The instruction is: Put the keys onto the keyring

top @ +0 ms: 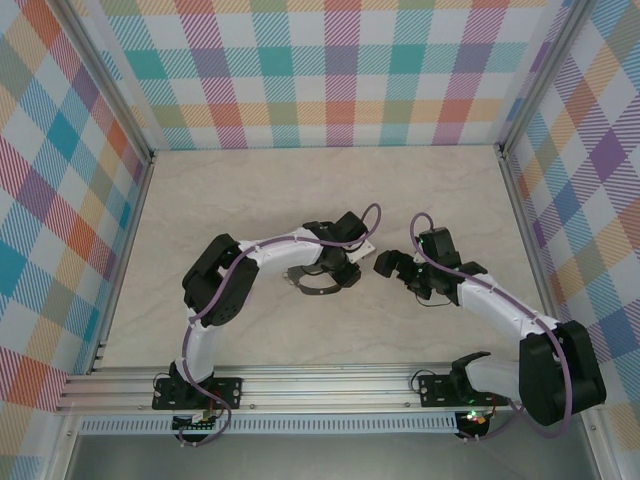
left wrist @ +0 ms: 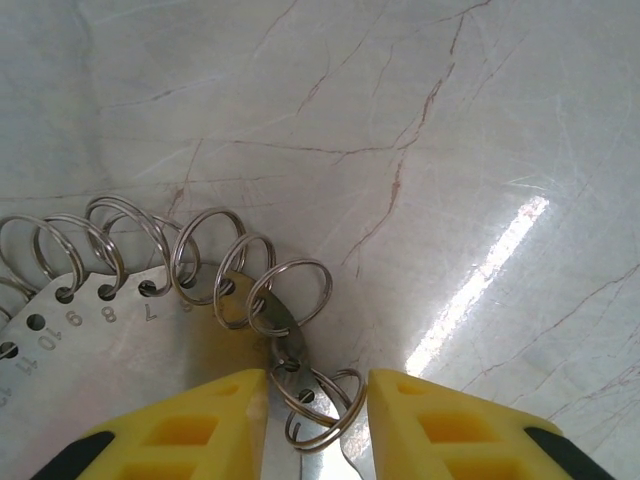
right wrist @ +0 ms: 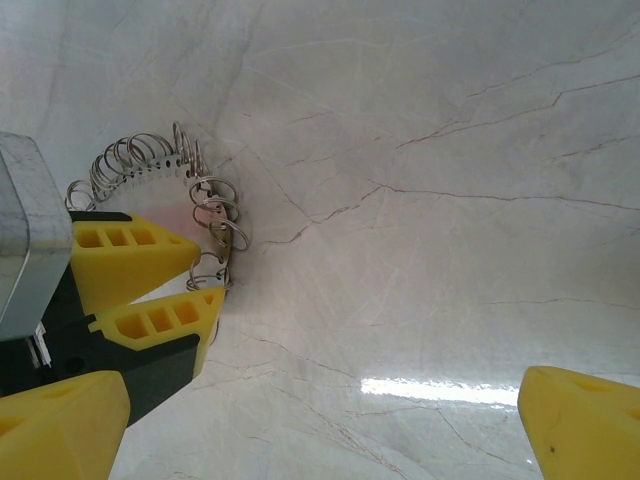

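The keyring is one of several silver split rings [left wrist: 290, 295] threaded through the holes of a curved, numbered metal plate [left wrist: 100, 350] lying on the marble tabletop. My left gripper [left wrist: 318, 385] has its yellow fingers on either side of the end ring [left wrist: 357, 405], and both touch its wire. From above, the plate [top: 310, 285] lies just left of the left gripper [top: 345, 275]. My right gripper [top: 400, 268] hovers close to the right, wide open and holding nothing [right wrist: 315, 400]. It looks at the left gripper [right wrist: 212, 270] and the ring plate [right wrist: 150, 170]. The keys are out of view.
Bare marble tabletop [top: 300, 190] stretches behind and to both sides of the arms. Checked walls [top: 330, 70] close in the back and sides. An aluminium rail [top: 330, 385] runs along the near edge.
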